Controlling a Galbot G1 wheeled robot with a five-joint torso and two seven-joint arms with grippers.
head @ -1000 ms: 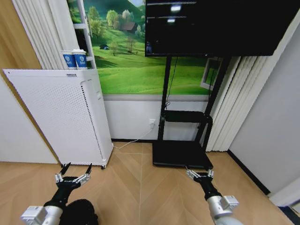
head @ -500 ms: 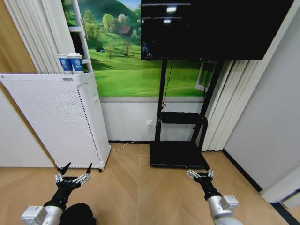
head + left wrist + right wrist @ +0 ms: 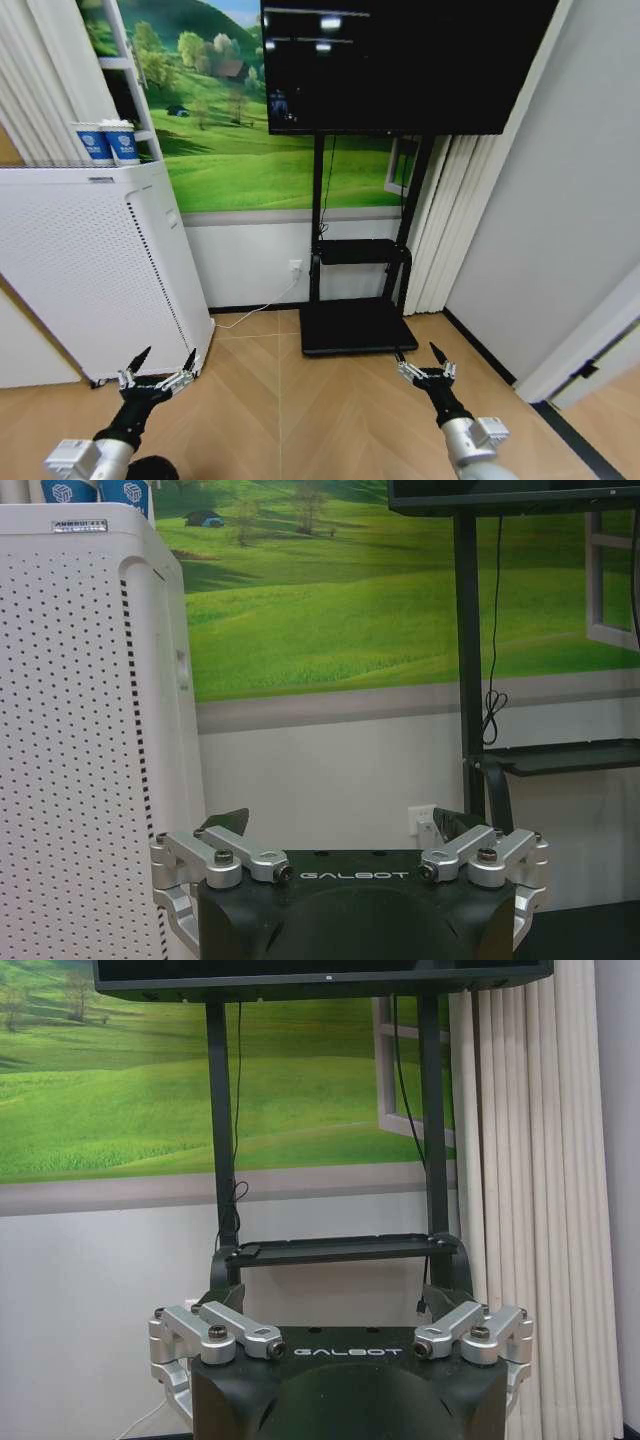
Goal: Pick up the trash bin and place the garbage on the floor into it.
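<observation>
My worry: the bin [image 3: 150, 468] is barely a dark sliver at the head view's bottom edge beneath my left arm, so I could bump it blind. No litter in sight on the wooden floor [image 3: 300, 420]. White appliance [image 3: 90, 270], TV stand [image 3: 350, 325] ahead. Left claw [image 3: 157, 378] and right claw [image 3: 423, 368] hover spread wide, empty.

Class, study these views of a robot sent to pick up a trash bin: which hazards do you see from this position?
1. The white cord lies across the floor near the white appliance; wheels might snag it.
2. The left gripper hangs open close to the appliance's lower corner; a turn might clip it.
3. The trash bin sits almost under the left arm, partly out of frame, so grasping may be misjudged.
</observation>
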